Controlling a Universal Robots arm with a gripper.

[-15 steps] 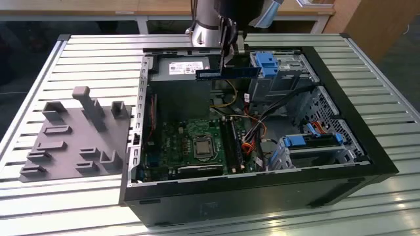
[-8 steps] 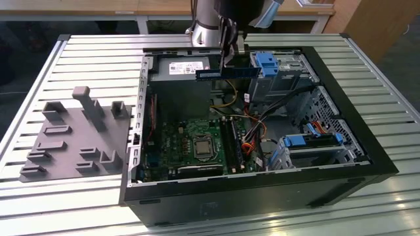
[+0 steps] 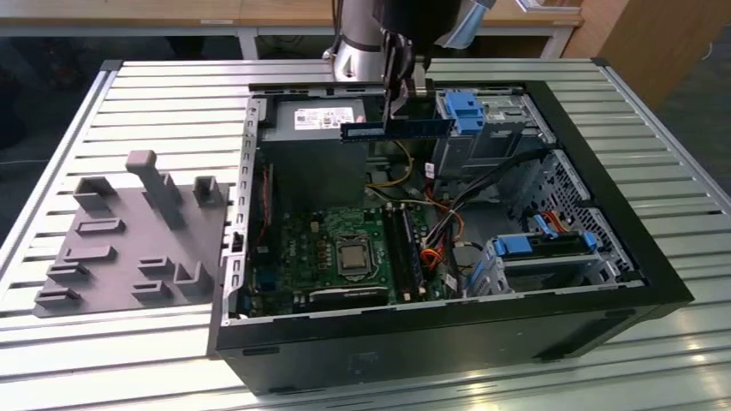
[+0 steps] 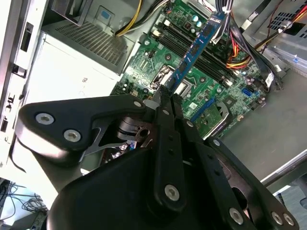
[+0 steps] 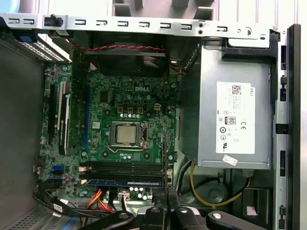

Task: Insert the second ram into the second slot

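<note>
Second ram point(image 3: 371, 129) in the gripper point(image 3: 402, 118)'s tight pinch, aloft over the motherboard point(image 3: 331, 248).

The second ram point(image 3: 368, 129) is dark blue; the motherboard point(image 3: 303, 248) is green, the drive-bay clips point(image 3: 463, 111) bright blue, the computer case point(image 3: 457, 342) black, the ribbed table point(image 3: 171, 94) silver-grey.

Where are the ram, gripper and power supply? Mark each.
ram point(image 4: 194, 48), second wrist view, mid-strip.
gripper point(image 4: 164, 92), second wrist view, between its fingertips.
power supply point(image 5: 208, 96), first wrist view, bare metal face.

Workshop: slatted bench point(image 3: 171, 94), opened computer case point(image 3: 457, 347)
</note>
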